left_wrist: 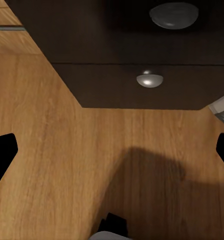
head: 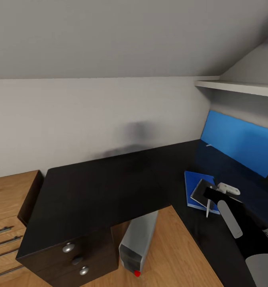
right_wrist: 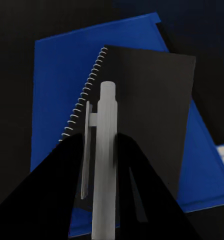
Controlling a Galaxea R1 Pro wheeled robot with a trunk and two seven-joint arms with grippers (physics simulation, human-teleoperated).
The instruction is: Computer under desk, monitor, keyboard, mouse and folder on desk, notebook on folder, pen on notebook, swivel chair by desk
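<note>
White pen [right_wrist: 104,150] pinched in my right hand [right_wrist: 103,200] runs straight out ahead of it, hanging over the dark notebook [right_wrist: 142,115] stacked on the blue folder [right_wrist: 57,75] on the counter [head: 102,183] below.

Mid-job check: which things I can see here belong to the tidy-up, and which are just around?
Job: desk; computer under it; folder; notebook on the folder; pen between the right gripper fingers.

Just around: wooden drawer chest; wall shelf; desk drawer knobs.
</note>
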